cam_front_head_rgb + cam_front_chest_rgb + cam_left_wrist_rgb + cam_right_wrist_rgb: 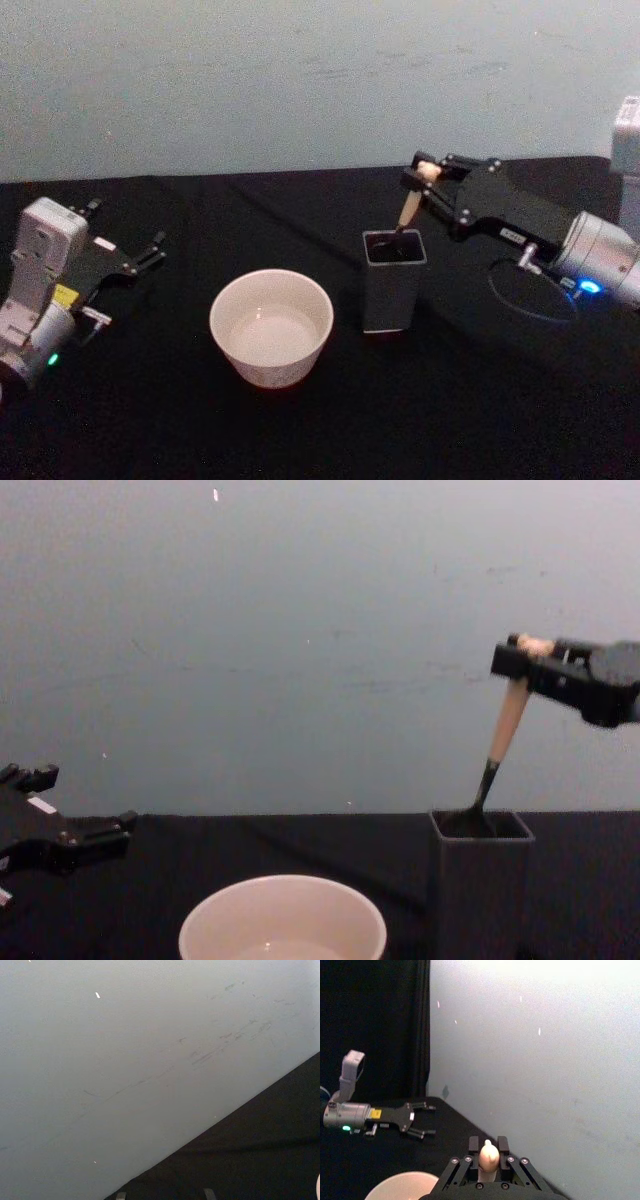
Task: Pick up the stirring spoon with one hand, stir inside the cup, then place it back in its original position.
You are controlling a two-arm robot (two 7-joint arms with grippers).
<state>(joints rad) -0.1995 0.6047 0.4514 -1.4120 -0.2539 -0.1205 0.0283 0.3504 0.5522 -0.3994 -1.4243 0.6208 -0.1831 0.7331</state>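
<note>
Right gripper (425, 171) clamps the spoon (408, 210) at its top. Spoon near-upright, bowl inside the holder (393, 295); cup (270, 372) lies leftward. Left gripper (125, 226) splayed, idle at table's (470, 420) left edge.

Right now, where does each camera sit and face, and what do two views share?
Head: high, looking down on the table; left gripper, jaws open; right gripper shut on the stirring spoon.
Chest: low, facing the wall across cup and holder; both grippers.
Left wrist: faces wall and table.
Right wrist: looks along its jaws to the left gripper.
Shared: head and chest show the stirring spoon in the holder.
</note>
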